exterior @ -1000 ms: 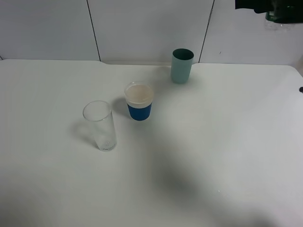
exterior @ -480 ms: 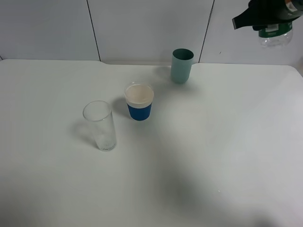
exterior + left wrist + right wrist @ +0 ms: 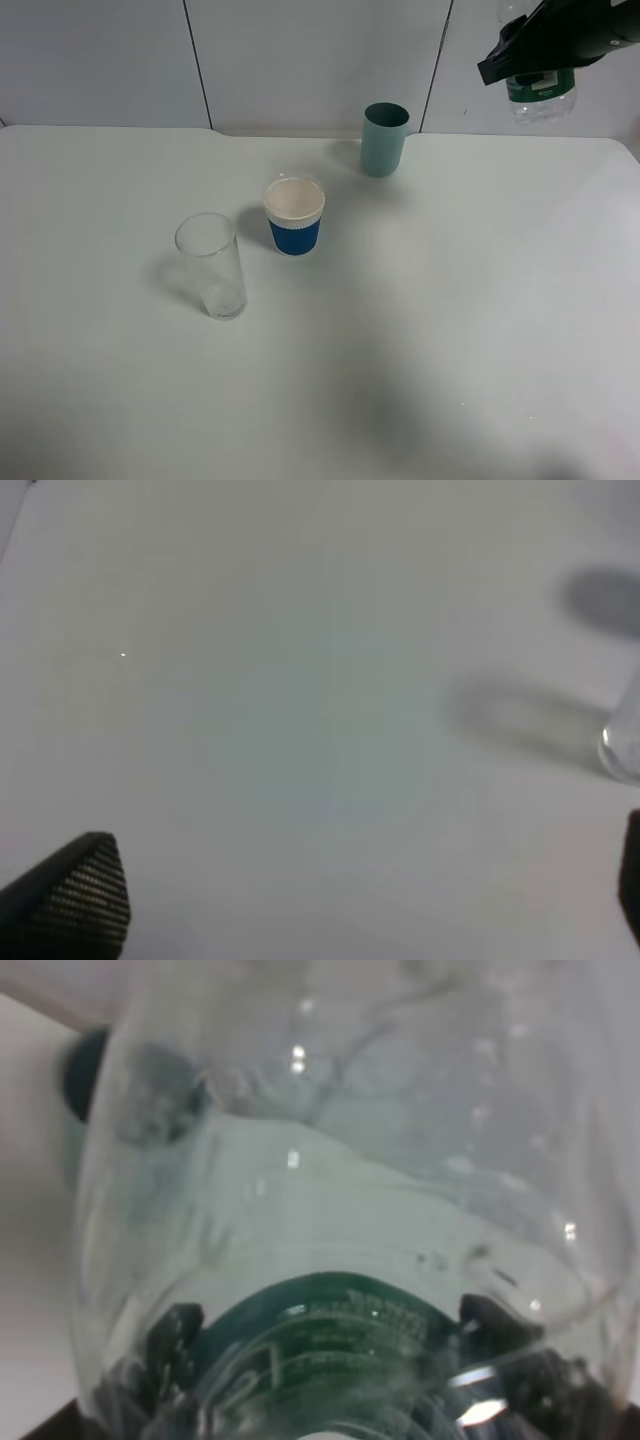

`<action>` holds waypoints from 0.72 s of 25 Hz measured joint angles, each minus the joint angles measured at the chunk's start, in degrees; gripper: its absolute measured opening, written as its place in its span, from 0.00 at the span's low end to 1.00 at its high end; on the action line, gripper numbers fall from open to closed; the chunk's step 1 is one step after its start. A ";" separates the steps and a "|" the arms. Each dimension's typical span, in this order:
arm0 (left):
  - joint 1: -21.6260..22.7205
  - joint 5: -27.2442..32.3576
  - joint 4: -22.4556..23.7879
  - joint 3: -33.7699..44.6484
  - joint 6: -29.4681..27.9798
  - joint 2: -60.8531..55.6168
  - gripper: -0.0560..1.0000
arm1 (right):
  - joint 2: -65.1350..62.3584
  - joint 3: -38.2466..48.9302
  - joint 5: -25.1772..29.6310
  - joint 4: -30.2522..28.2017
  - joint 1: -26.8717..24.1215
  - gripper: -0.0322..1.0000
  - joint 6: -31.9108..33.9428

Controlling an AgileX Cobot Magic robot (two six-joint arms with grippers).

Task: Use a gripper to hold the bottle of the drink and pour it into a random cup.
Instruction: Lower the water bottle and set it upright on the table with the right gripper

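Note:
My right gripper (image 3: 535,62) hangs high at the back right, shut on the clear bottle (image 3: 541,98), whose dark green label shows just below the black fingers. The right wrist view is filled by that bottle (image 3: 340,1210) and its green label (image 3: 330,1325). The teal-green cup (image 3: 384,138) stands upright at the table's back, to the left of and below the bottle, and apart from it. My left gripper (image 3: 350,900) is open over bare table, with one black fingertip (image 3: 75,895) at each side of its view.
A white paper cup with a blue sleeve (image 3: 294,216) stands in front and to the left of the teal cup. A tall clear glass (image 3: 212,265) stands further front-left, and its edge (image 3: 622,745) shows in the left wrist view. A white wall runs behind the table.
My right gripper has come down and to the left with the bottle, from the top right corner toward the teal cup. The cups have not moved.

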 joint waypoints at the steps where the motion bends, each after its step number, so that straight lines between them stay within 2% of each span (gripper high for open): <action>1: 0.00 0.00 0.00 0.00 0.00 0.00 0.99 | 0.00 0.00 -1.34 1.99 -0.37 0.54 -2.71; 3: 0.00 0.00 0.00 0.00 0.00 0.00 0.99 | 0.00 0.39 -5.36 5.99 -1.46 0.54 -6.70; 5: 0.00 0.00 0.00 0.00 0.00 0.00 0.99 | -0.16 3.19 -12.67 8.34 -2.77 0.54 -9.89; 7: 0.00 0.00 0.00 0.00 0.00 0.00 0.99 | -0.18 7.67 -22.34 9.87 -3.91 0.54 -11.43; 13: 0.00 0.00 0.00 0.00 0.00 0.00 0.99 | -0.23 22.18 -43.90 11.16 -4.58 0.54 -11.60; 18: 0.00 0.00 0.00 0.00 0.00 0.00 0.99 | -0.23 31.16 -55.52 14.25 -4.70 0.54 -11.60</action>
